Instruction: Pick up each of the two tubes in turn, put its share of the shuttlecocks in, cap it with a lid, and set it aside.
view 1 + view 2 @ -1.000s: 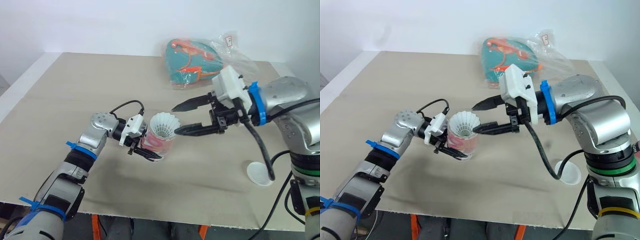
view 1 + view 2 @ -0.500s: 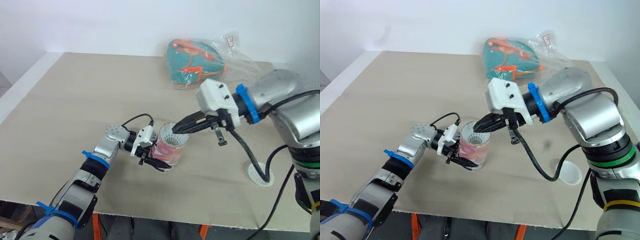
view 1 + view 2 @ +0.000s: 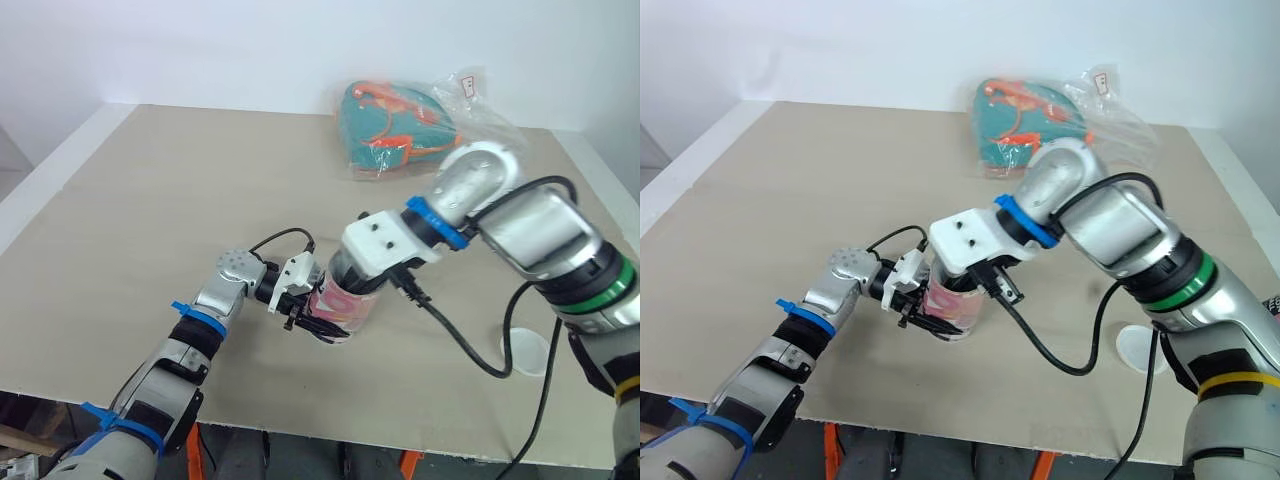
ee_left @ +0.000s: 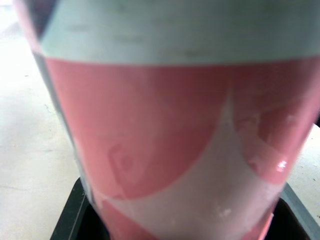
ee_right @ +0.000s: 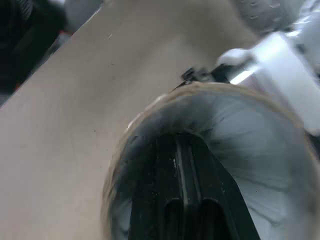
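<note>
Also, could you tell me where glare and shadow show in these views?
Left wrist view: a bright glint sits on the glossy pink-and-white tube, and the beige table beside it glares almost white. Left eye view: the clear plastic bag carries pale reflections. Right wrist view: the tube's inside is shadowed around the shut right gripper.

table (image 3: pixel 150 200): beige top
bag (image 3: pixel 400 130): clear plastic, laid at the far side
lid (image 3: pixel 525 352): white, laid well nearer than the bag
tube (image 3: pixel 340 305): pink, stood well nearer than the bag
</note>
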